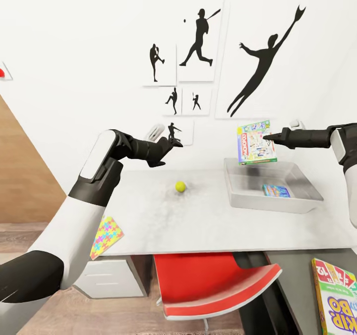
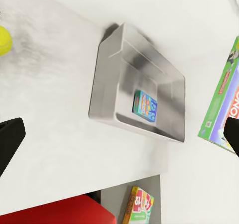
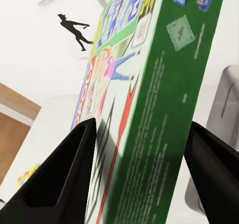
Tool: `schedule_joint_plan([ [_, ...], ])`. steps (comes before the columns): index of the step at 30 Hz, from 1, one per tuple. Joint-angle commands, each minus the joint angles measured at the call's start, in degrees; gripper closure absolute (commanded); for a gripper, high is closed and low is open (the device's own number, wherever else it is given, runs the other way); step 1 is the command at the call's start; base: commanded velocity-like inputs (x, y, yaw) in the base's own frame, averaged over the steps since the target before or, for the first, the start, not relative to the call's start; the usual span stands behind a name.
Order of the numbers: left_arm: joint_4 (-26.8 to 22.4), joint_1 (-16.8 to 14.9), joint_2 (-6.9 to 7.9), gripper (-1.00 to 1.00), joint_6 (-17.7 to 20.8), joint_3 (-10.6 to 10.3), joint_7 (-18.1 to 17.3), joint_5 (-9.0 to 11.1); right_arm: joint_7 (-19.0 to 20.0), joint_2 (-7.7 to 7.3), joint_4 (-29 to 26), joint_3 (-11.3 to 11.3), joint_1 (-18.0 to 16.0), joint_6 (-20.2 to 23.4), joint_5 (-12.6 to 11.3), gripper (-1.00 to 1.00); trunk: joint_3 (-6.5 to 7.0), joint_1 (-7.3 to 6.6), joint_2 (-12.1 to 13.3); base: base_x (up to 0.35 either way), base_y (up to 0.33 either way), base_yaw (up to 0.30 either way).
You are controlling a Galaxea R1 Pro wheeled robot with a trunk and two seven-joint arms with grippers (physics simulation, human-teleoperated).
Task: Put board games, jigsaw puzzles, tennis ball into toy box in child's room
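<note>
- The right gripper (image 1: 267, 138) holds a green board game (image 1: 256, 142) upright in the air, jaws clamped on its two broad faces. The box hangs over the back rim of the toy box (image 1: 237, 196), at about one o'clock from the table's (image 1: 198, 226) middle.
- A small blue game (image 1: 276, 191) already lies flat in the bin.
- The left gripper (image 1: 174, 142) hovers above the table at about eleven o'clock, holding nothing; I cannot tell how far apart its jaws stand.
- The tennis ball (image 1: 180, 187) sits on the bare top near the middle, well apart from the bin.
- One puzzle (image 1: 105, 236) hangs over the table's front-left edge, at about eight o'clock.
- The Skip-Bo box (image 1: 337, 295) lies on the dark section at five o'clock.
- Risk: the green box is tall and on edge. Let go here, it could catch the back rim and tip out towards the wall, or lean on the sloping side instead of lying flat.
- Risk: a nudge could roll the ball off, and the puzzle could slide to the floor.
- Room: open tabletop lies between ball and bin; the wall stands close behind the bin; a red chair (image 1: 213, 285) sits tucked under the front edge.
</note>
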Motion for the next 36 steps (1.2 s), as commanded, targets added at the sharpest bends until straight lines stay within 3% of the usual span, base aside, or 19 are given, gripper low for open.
schedule_joint_plan([
  [1,0.0,-0.1,-0.02,-1.0,0.0,0.0,0.6,0.5,0.5,0.04,0.0,-0.4,-0.1,0.3,0.6,1.0,-0.21,0.03,-0.1,0.0,0.0,0.0],
  [36,0.4,-1.3,-0.36,-1.0,0.1,0.1,0.9,0.7,0.3,0.3,0.3,-0.3,-0.1,-1.2,0.9,1.0,-3.49,0.03,-0.1,0.0,0.0,0.0],
])
